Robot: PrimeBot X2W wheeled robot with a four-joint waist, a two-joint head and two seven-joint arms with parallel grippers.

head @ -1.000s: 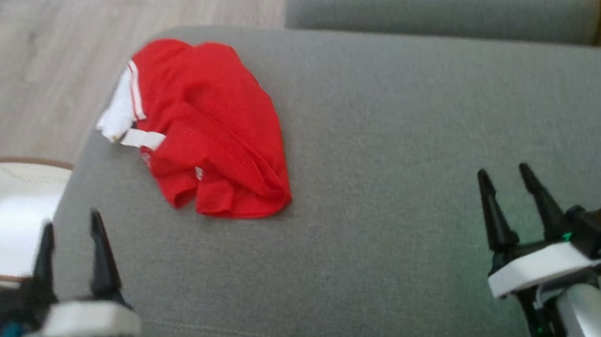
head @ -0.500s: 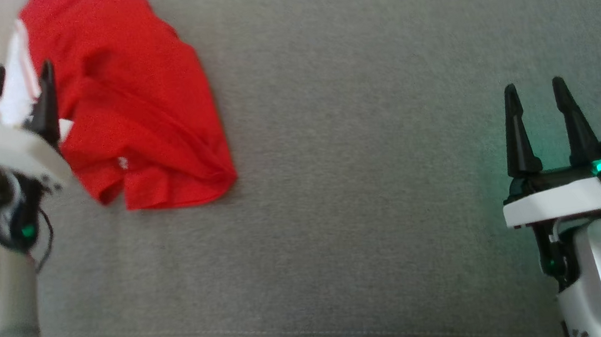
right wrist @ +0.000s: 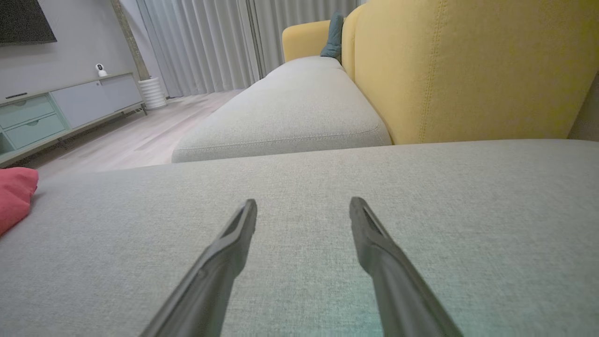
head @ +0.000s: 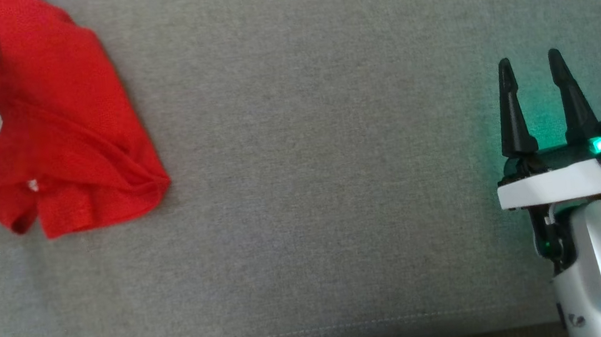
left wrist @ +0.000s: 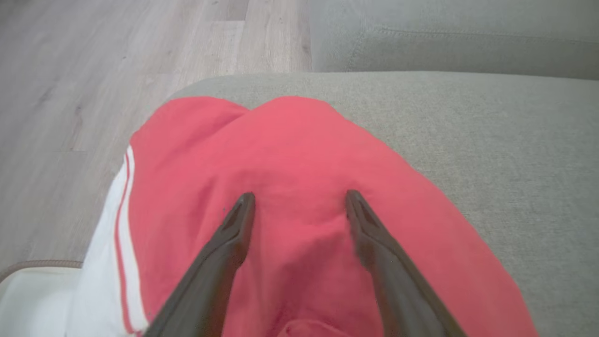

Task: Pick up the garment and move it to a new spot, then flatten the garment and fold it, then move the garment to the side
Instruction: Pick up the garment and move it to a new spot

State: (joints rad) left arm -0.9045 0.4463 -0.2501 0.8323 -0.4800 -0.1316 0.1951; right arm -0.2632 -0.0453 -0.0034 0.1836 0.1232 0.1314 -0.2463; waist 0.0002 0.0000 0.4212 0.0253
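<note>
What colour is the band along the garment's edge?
The band is white with a thin red stripe; clearest in left wrist view.

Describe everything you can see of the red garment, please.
The red garment is a soft, knit-looking cloth with a white part that carries a thin red stripe. It lies crumpled and folded over itself near the corner of the grey cushion. The left gripper, open, is over it; contact cannot be told.

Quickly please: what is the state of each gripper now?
Left gripper: open over the red garment, gripping nothing.
Right gripper: open and empty, over the grey cushion.
</note>
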